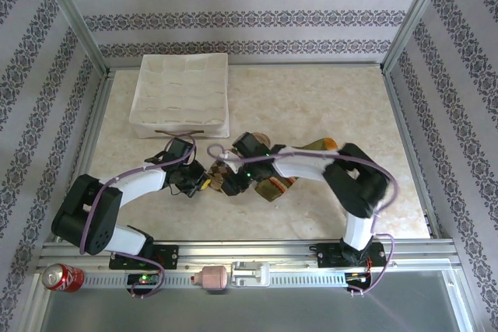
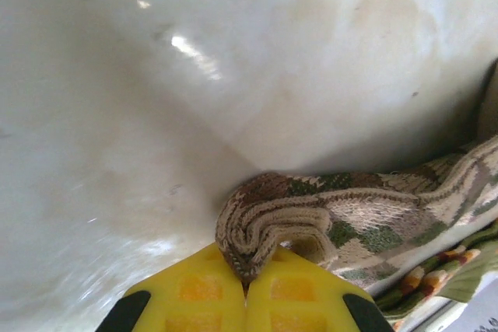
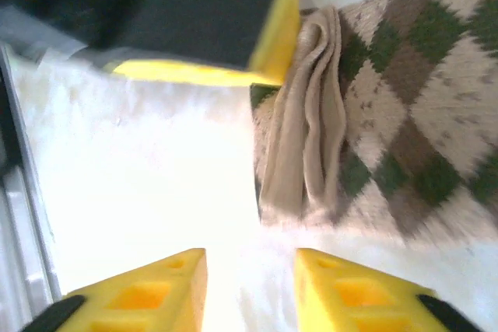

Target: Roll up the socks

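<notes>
The brown-and-beige argyle sock lies on the pale table, its cuff end folded over. My left gripper is shut on that folded cuff edge, yellow pads pressed together on the knit. A strip of the olive sock with orange-white stripes lies under it at the lower right. In the right wrist view the argyle sock fills the upper right, and my right gripper stands open just short of it, nothing between its fingers. From above, both grippers meet at the socks mid-table.
A white compartmented tray stands at the back left. A red can and a small pink bottle rest on the front rail. Patterned walls and metal posts enclose the table.
</notes>
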Available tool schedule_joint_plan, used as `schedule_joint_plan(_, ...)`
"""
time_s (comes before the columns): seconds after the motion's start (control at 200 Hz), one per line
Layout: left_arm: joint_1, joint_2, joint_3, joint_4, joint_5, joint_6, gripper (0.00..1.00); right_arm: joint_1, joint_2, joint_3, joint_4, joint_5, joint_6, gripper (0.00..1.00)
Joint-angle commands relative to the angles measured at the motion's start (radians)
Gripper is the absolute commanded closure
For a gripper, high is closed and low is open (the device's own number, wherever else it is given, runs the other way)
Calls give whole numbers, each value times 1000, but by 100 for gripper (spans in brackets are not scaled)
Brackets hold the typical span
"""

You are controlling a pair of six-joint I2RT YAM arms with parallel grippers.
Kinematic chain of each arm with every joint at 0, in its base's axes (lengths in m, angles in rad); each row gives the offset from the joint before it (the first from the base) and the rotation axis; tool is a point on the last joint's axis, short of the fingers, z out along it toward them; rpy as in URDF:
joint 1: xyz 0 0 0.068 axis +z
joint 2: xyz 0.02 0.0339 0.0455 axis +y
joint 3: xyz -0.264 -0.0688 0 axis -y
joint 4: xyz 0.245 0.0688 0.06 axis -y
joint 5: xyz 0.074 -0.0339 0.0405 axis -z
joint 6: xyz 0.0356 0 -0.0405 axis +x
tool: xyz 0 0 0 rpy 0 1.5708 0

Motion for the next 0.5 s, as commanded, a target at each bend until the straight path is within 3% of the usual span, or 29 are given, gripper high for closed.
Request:
schedule_joint_plan(0.0, -4, -22, 12, -188, -40, 9, 100, 85, -186, -165, 207, 248, -253, 53)
schedule_joint_plan(0.095, -8, -29, 26, -224, -30, 4, 100, 189, -238, -253, 291, 416, -404, 40)
schedule_joint_plan(0.285, -9, -26, 50, -278, -21, 11, 100, 332, -124, -189, 324, 683, -564, 40)
schedule_joint_plan(0.495, -9, -28, 63, -306, -3, 20, 100, 367, 30, -77, 351, 747, -656, 45)
